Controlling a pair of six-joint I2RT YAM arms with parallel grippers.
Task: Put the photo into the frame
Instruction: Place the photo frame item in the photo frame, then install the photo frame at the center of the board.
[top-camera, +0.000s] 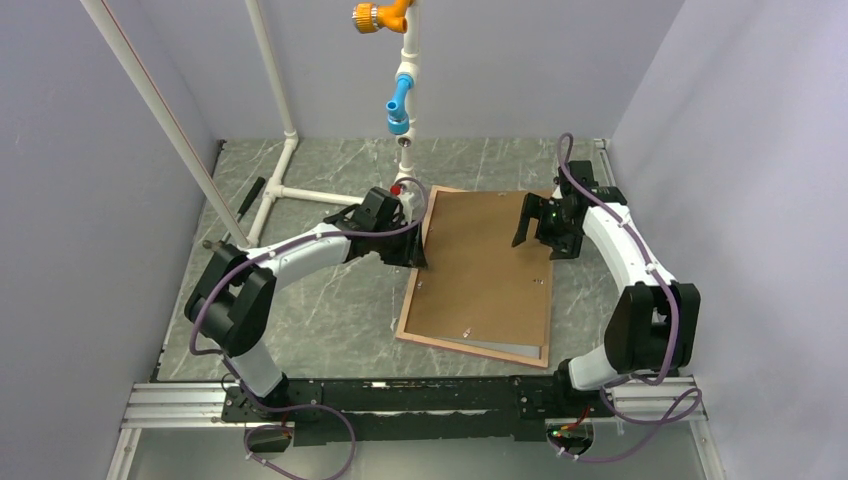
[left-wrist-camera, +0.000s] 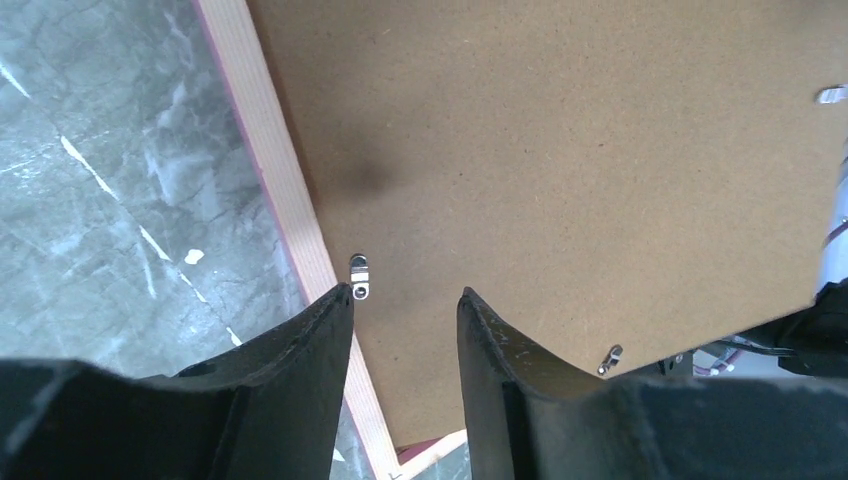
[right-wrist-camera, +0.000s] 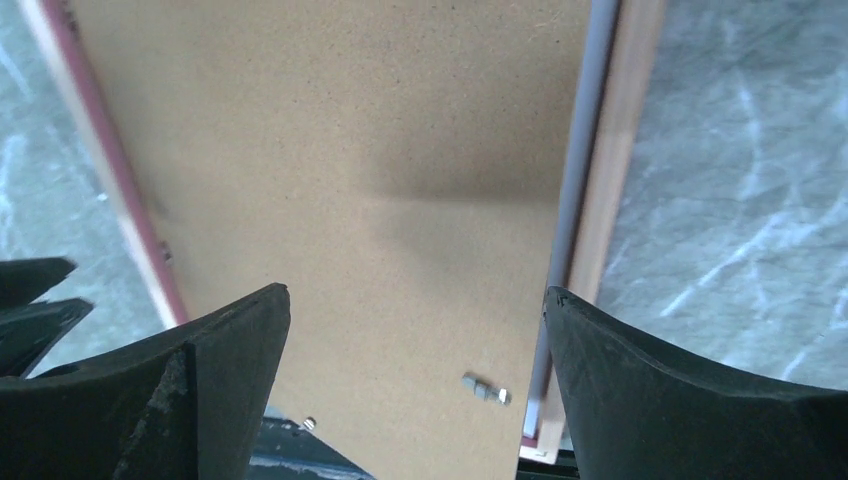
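Observation:
The frame (top-camera: 406, 318) lies face down mid-table, its tan wood reverse (left-wrist-camera: 290, 200) up and a pink rim along its edges. A plain brown backing board (top-camera: 485, 270) lies on it, slightly skewed. The photo's picture is hidden. A pale grey strip (right-wrist-camera: 585, 180) shows between board and frame; whether it is photo or pane I cannot tell. My left gripper (top-camera: 415, 252) hovers over the board's left edge by a small metal clip (left-wrist-camera: 360, 275), fingers apart with nothing between them (left-wrist-camera: 407, 293). My right gripper (top-camera: 530, 232) stands wide open above the board's far right part (right-wrist-camera: 417, 292).
A white pipe stand (top-camera: 290, 150) rises at the back left. A hanging pipe with blue and orange fittings (top-camera: 400, 105) ends just behind the frame's far corner. A thin black stick (top-camera: 250, 195) lies near the left wall. Walls close in on three sides.

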